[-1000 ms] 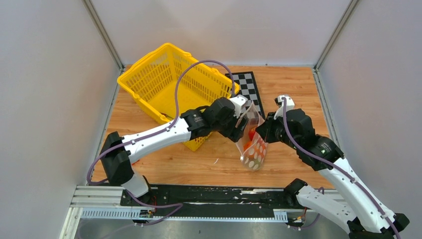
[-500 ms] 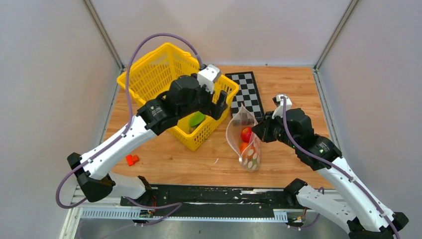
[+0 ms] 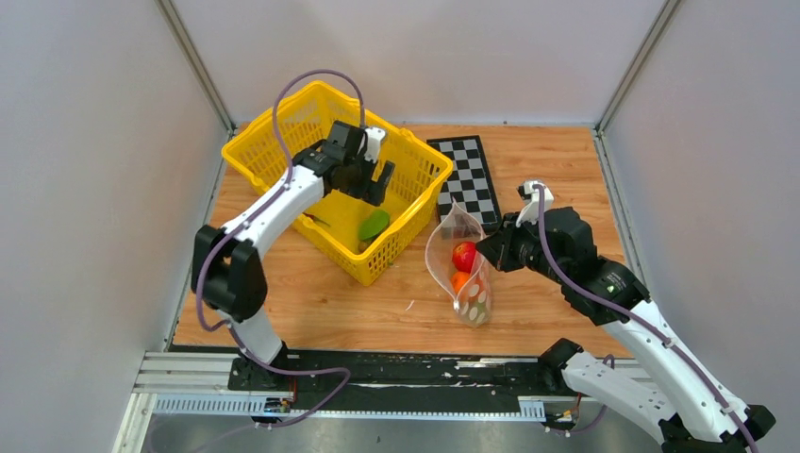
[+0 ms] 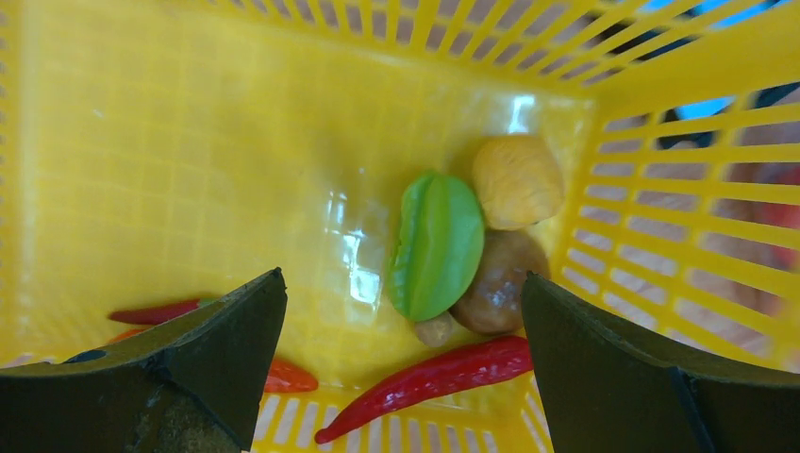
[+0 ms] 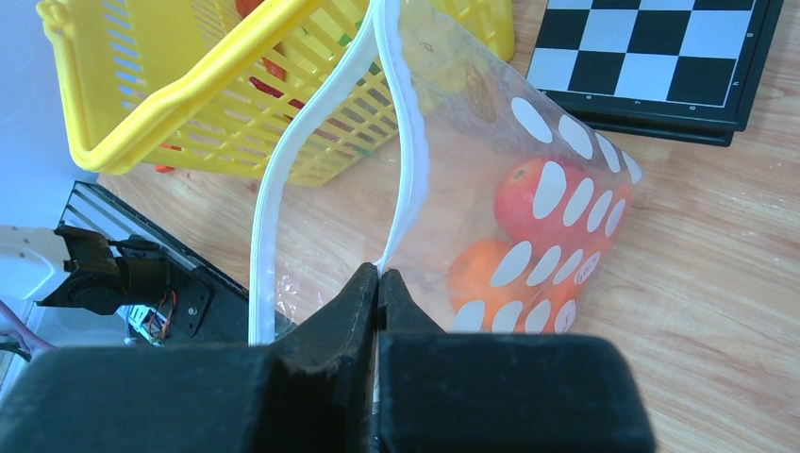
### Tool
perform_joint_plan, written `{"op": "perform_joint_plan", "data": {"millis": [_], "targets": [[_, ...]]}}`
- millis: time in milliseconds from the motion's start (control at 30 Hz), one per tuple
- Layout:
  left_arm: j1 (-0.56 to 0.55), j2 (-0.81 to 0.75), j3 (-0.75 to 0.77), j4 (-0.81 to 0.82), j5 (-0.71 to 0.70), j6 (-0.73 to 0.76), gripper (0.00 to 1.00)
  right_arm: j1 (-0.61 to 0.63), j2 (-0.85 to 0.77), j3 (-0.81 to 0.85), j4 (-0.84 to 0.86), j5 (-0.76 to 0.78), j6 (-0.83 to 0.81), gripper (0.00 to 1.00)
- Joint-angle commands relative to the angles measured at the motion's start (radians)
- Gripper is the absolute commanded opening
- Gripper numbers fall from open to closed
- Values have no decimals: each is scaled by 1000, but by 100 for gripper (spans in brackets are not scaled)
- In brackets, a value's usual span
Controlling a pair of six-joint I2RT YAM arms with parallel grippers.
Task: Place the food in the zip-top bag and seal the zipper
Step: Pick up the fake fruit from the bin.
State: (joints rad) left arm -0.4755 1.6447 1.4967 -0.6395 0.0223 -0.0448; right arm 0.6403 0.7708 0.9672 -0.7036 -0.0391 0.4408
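The zip-top bag [image 3: 462,276] is thin, limp film and probably won't stay open by itself, so keep your hold on the zipper [image 5: 408,142], its one stiffer part. The bag hangs just right of the yellow basket [image 3: 408,226], mouth gaping, with the tomato [image 3: 464,256] and the orange [image 3: 460,280] low inside. Your right gripper [image 5: 378,283] has its fingers pinched tight on one lip of the zipper.

The food in the basket looks light, hard and smooth. The green pepper [image 4: 437,243] leans on the brown ball [image 4: 498,283] and the lemon [image 4: 517,181]. Take it across its narrow width, since the rounder pieces may squirt out. Your left gripper [image 4: 401,311] hangs over them with fingers spread wide and empty.

A second ago that arm was at the bag's mouth, right of the basket.
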Motion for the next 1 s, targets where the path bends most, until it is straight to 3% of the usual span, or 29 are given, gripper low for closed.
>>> {"op": "perform_joint_plan", "data": {"millis": [0, 133, 367, 633, 867, 967], "targets": [[52, 128, 57, -85, 134, 19, 100, 4, -15, 5, 60, -16, 8, 0], [51, 161, -12, -23, 231, -1, 100, 3, -14, 3, 58, -9, 8, 0], [51, 205, -87, 16, 242, 10, 99, 3, -7, 5, 62, -12, -3, 0], [45, 284, -88, 47, 122, -7, 90, 3, 2, 9, 63, -19, -6, 0], [43, 197, -142, 92, 63, -29, 60, 2, -1, 13, 66, -19, -6, 0], [43, 133, -144, 91, 72, -38, 53, 3, -1, 9, 67, -19, -4, 0]]}}
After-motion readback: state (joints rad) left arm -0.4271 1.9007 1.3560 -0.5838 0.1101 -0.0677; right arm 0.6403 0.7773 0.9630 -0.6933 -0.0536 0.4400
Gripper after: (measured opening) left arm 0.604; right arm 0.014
